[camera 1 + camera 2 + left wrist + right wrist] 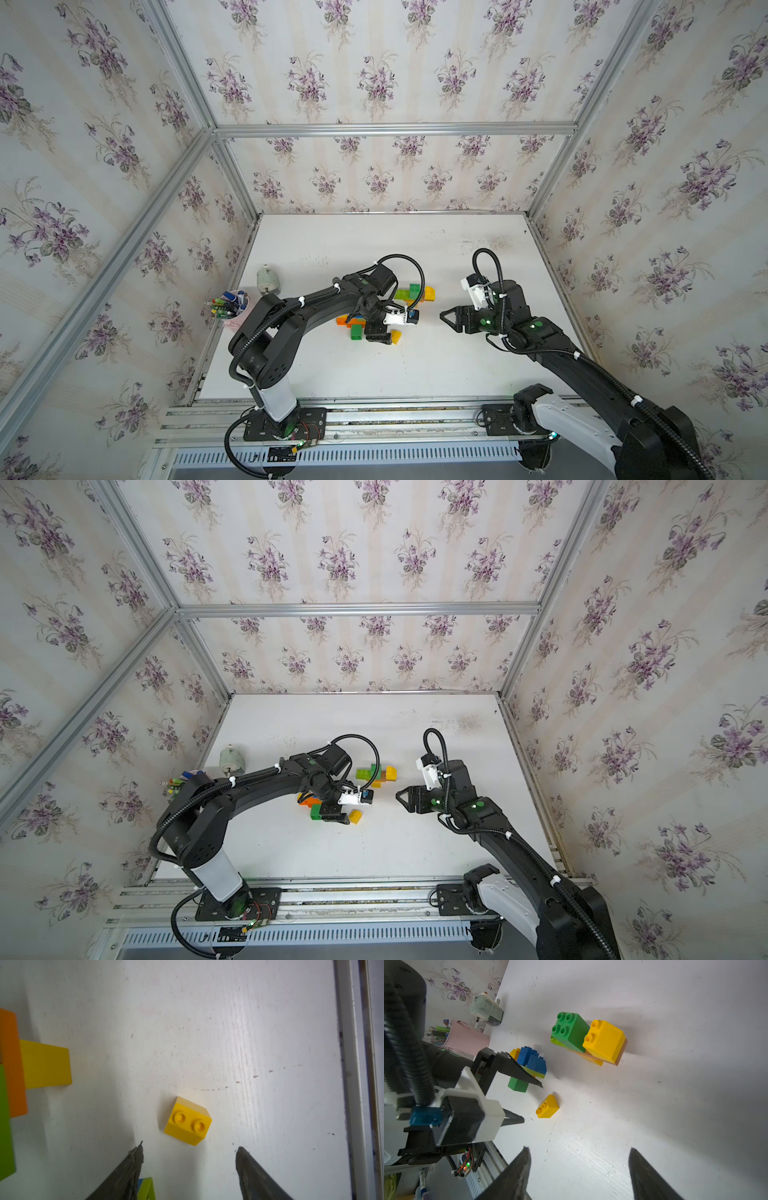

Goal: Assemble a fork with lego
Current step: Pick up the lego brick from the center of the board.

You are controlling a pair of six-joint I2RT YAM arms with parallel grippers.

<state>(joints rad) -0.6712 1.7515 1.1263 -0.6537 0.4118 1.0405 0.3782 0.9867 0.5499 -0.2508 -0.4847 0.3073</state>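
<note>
Two brick clusters and one loose yellow brick (397, 336) lie mid-worktop (415, 374) in both top views. The left gripper (384, 337) hangs low just beside that brick, with the near cluster (351, 324) of orange, green and blue pieces on its other side. The far cluster (415, 293) sits beyond it. The right gripper (446, 318) hovers well apart from all bricks, holding nothing.

Left wrist view: the left gripper (189, 1151) is spread, its fingers (133, 1159) on either side of empty worktop, and the yellow brick (188, 1121) lies just ahead of the tips, studs up, skewed to the finger line, untouched.

Right wrist view: the right gripper (579, 1157) is spread and empty. Ahead of it lie the yellow brick (548, 1107), the left gripper (529, 1101) beside it, and the far cluster (591, 1041).

Judgement: the step in hand is picking up the loose yellow brick for the fork. The next move calls for a short advance, a wrist turn to square the fingers to the brick's flat sides, then closing. Assembly appears only partly done.
</note>
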